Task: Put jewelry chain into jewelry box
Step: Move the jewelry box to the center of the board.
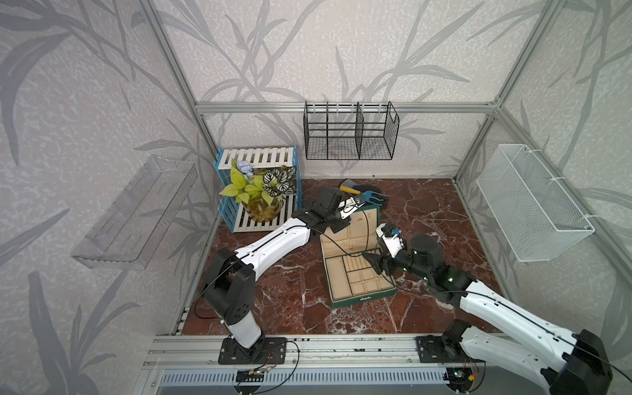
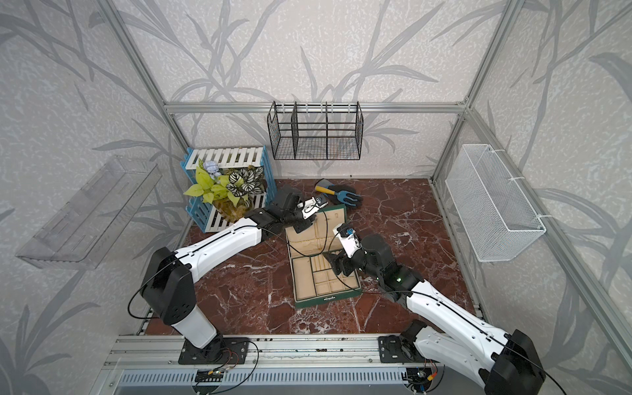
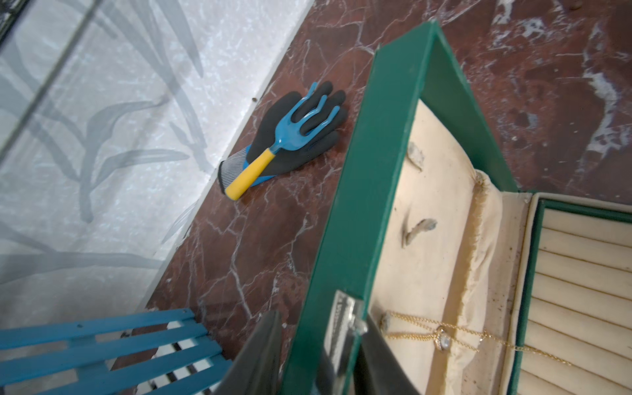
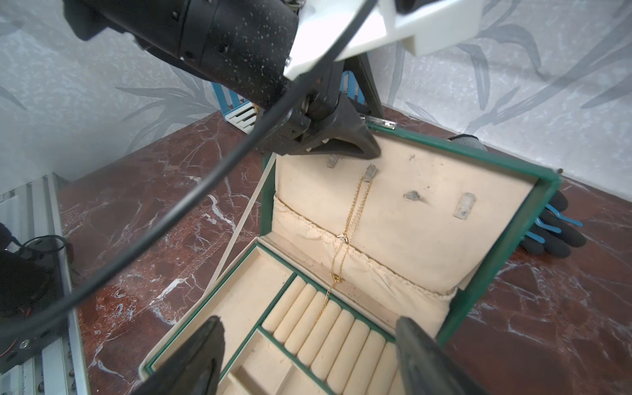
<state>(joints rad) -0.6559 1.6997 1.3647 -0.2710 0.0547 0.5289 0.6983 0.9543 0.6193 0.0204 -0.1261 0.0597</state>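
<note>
- Both top views: mounted high over the front rail, aimed down and toward the back wall; far off, wide enough for the whole marble floor (image 1: 273, 301), both arms and the jewelry box (image 1: 364, 299); almost identical framing, offset slightly sideways.
- Left wrist: carried close behind the left gripper (image 3: 321, 321), sighting along its fingers past the raised lid toward the glove (image 3: 270, 126) at the back wall.
- Right wrist: carried behind the right gripper (image 4: 309, 321), close over the tray, facing the lid lining and the back wall.
- Shared by both wrist views: lid lining, jewelry chain (image 3: 410, 337), ring rolls (image 3: 581, 273), glove.
- Shared by all four: box, floor, back wall.
</note>
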